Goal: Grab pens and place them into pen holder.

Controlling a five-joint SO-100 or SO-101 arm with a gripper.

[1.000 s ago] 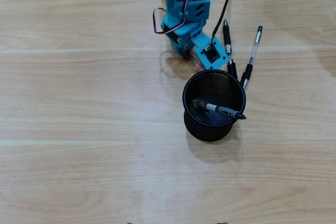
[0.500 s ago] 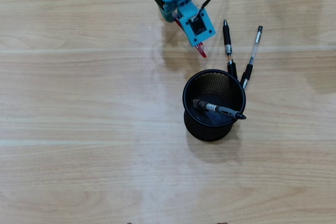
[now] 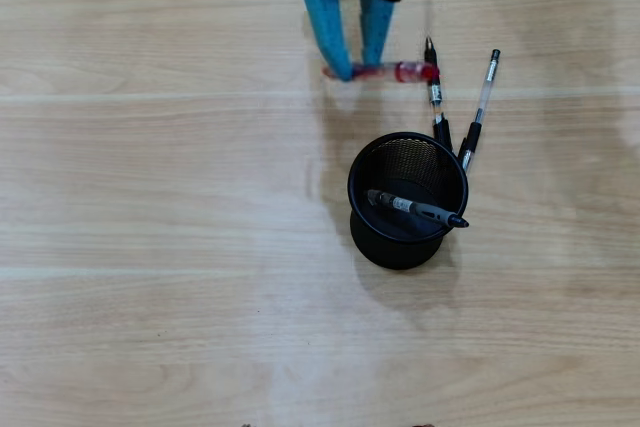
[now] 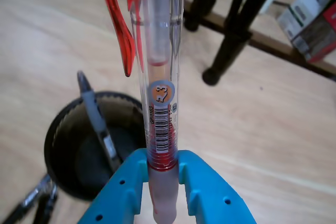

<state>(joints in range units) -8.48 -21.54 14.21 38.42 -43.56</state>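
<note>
Pen holder (image 3: 407, 199) sits mid-desk with one grey-tipped pen (image 3: 415, 209) leaning inside, tip over the rim. I see the jaws (image 3: 357, 71) clamped on the red pen (image 3: 385, 72), held level above the desk (image 3: 150, 197). Black pen (image 3: 435, 92) and clear pen (image 3: 480, 107) lie just behind the holder; open desk left and front.

The overhead view looks straight down on the table (image 3: 150, 247) from well above, with the holder (image 3: 407, 199) right of centre and the arm entering at the top edge. The wrist view sits close behind the gripper (image 4: 161, 179), facing along it toward the holder (image 4: 73, 150). Both views share holder and table.
</note>
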